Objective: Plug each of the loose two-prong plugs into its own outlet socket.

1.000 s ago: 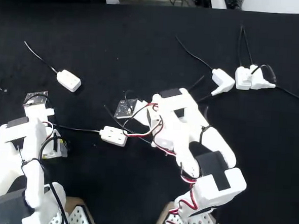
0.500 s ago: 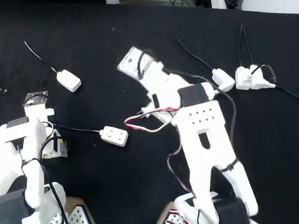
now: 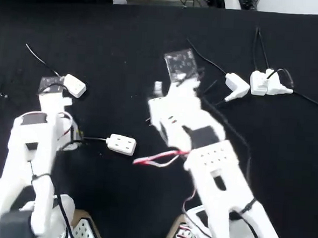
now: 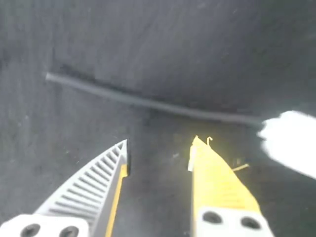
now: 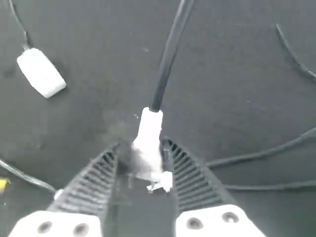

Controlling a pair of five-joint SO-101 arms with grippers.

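The right hand (image 5: 140,145) is clenched on the small white two-prong plug (image 5: 149,129), whose black cord (image 5: 170,49) runs straight out in front. The left hand (image 4: 159,143) is half open over the black bench (image 3: 99,34), and the white boxy socket (image 4: 291,140) lies just beside its yellow finger (image 4: 217,182).

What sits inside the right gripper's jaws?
A white plug, its black cord leading away, is clamped in the right gripper. The plug's underside and prongs are covered.
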